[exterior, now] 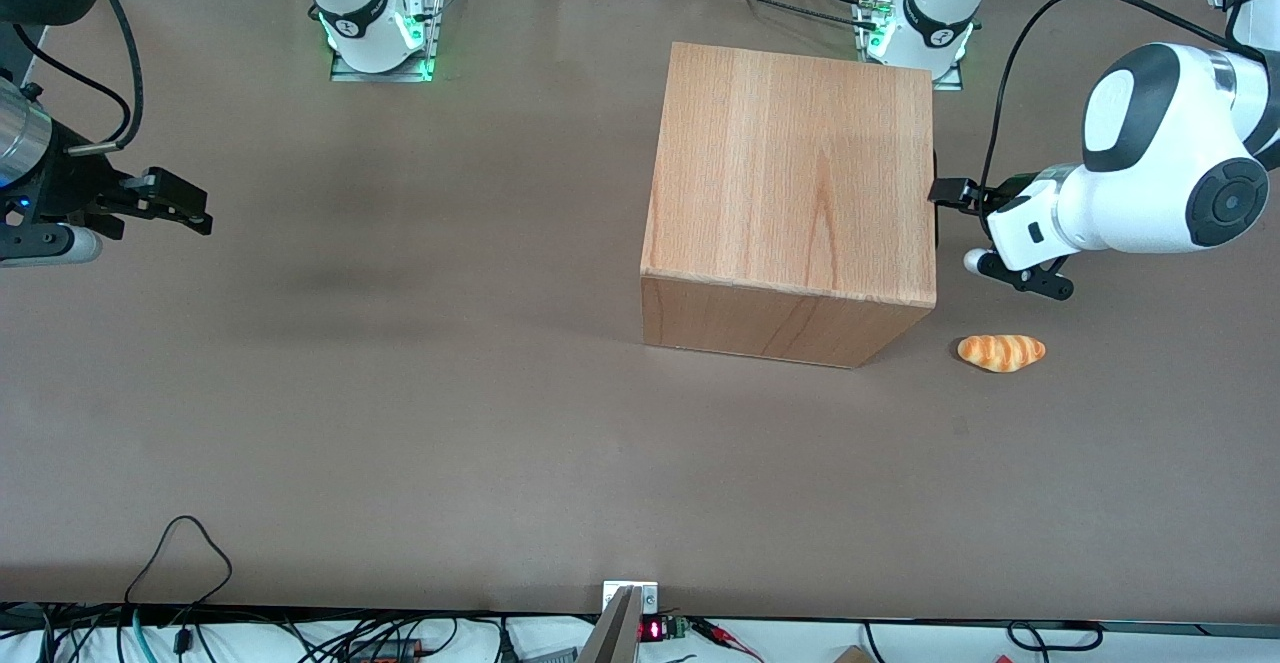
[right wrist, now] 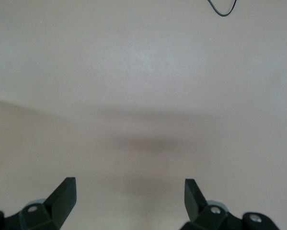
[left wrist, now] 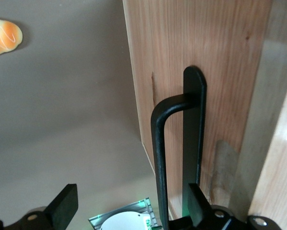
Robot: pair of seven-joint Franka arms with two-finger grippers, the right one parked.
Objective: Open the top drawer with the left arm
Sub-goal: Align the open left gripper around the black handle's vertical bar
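As the front view is read, the cabinet [exterior: 790,193] is seen right of centre on the bench [exterior: 400,423], and the left arm [exterior: 1160,168] is held level at the right edge of the frame, its gripper [exterior: 958,228] pressed up to the cabinet's side face. The top drawer itself cannot be made out here, since its front is turned toward the arm; no tray is seen drawn out, so it is judged shut. A bread roll [exterior: 1001,352] lies on the bench just beside the cabinet's near corner, nearer the camera than the gripper and clear of the pull path.

In the left wrist view, the black bar handle [left wrist: 179,148] is seen standing off the top drawer's front panel [left wrist: 200,57]. The fingers [left wrist: 64,206] are spread wide, one lying against the panel by the handle, the other well out over the bench; nothing is gripped. If they are closed off-centre, the bar could be missed or pinched at its end, and the light cabinet could be dragged along rather than the drawer being drawn.

The right wrist view shows only bare bench.
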